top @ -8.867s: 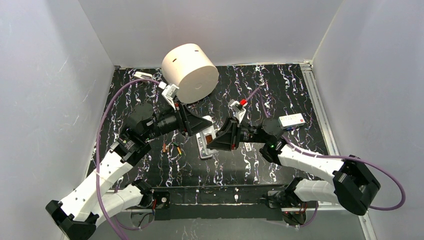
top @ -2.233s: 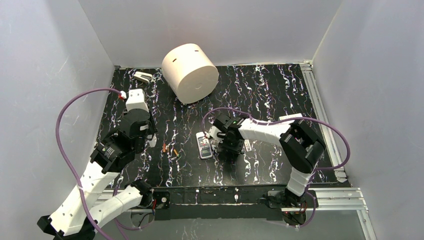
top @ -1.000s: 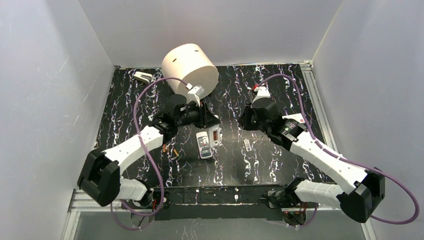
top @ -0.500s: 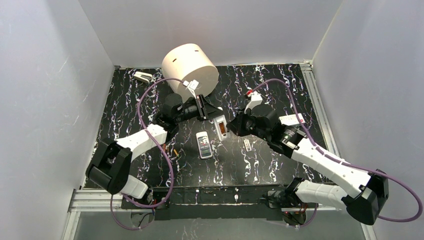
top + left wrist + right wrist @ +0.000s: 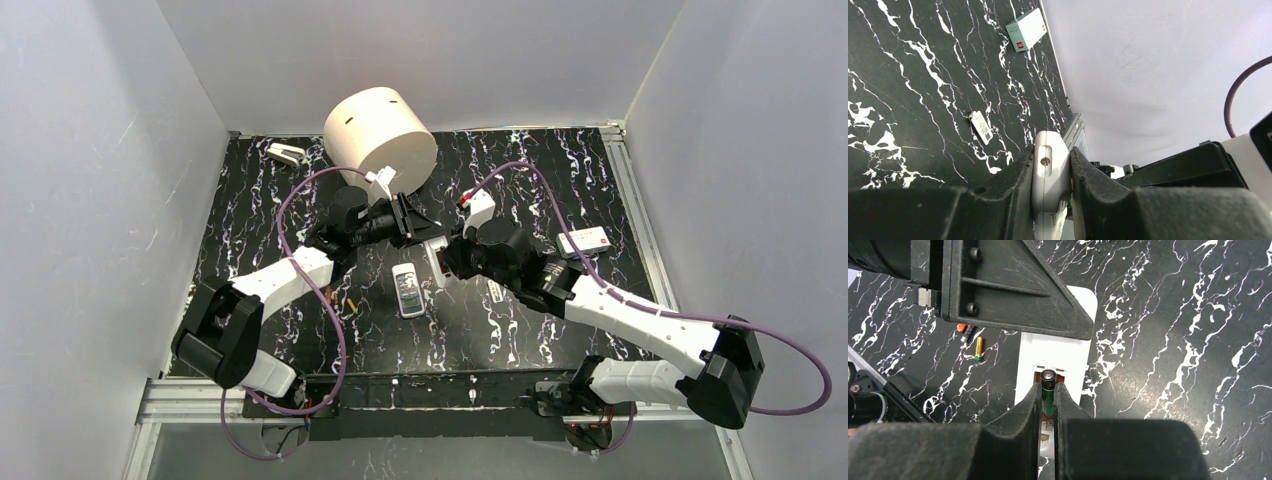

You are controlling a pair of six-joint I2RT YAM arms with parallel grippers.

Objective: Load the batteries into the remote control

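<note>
Battery [image 5: 1048,389] pinched in the right fingers [image 5: 1018,421] is lined up at the open bay of the remote [image 5: 1058,352]. Left fingers [image 5: 1008,190] clamp the remote by its sides, probably to steady it.

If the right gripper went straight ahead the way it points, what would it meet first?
Probably the white remote, at its open battery bay, just beyond the green battery it grips; depth unclear.
</note>
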